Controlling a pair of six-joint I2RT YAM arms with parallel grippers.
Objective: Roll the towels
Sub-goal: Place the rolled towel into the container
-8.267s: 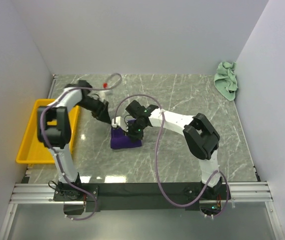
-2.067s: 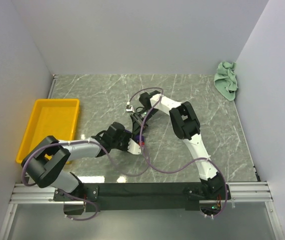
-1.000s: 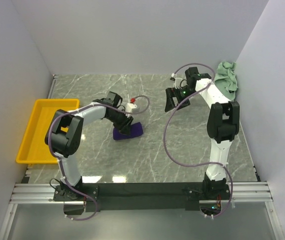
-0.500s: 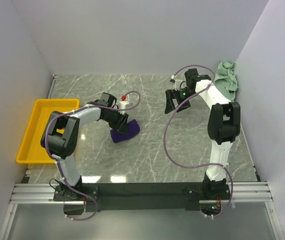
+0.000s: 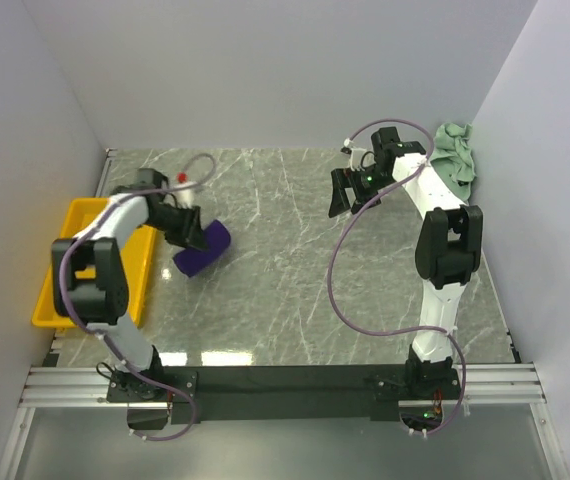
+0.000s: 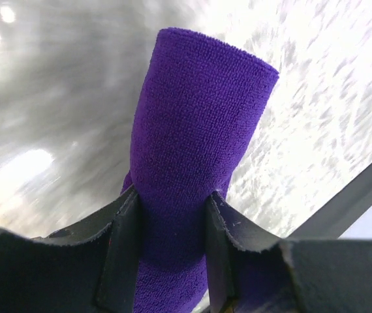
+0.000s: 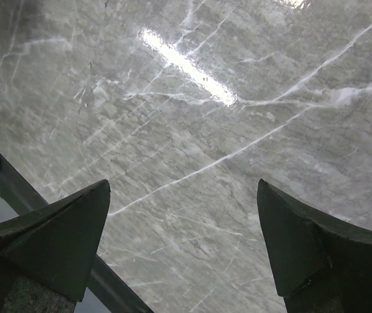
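The rolled deep purple cloth towel (image 5: 203, 248) is pinched in the left hand (image 5: 187, 232), just beside the yellow plastic tray (image 5: 85, 262). The right hand (image 5: 348, 192) is held spread, empty. The crumpled pale mint green cloth towel (image 5: 452, 158), well apart from the tray, is not yet rolled; roughly half is judged done.

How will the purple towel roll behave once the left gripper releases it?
The purple towel roll narrows where the left gripper squeezes it, so probably soft and light. It juts past the gripper without sagging, so fairly firm. Cylindrical, it might roll on the polished table.
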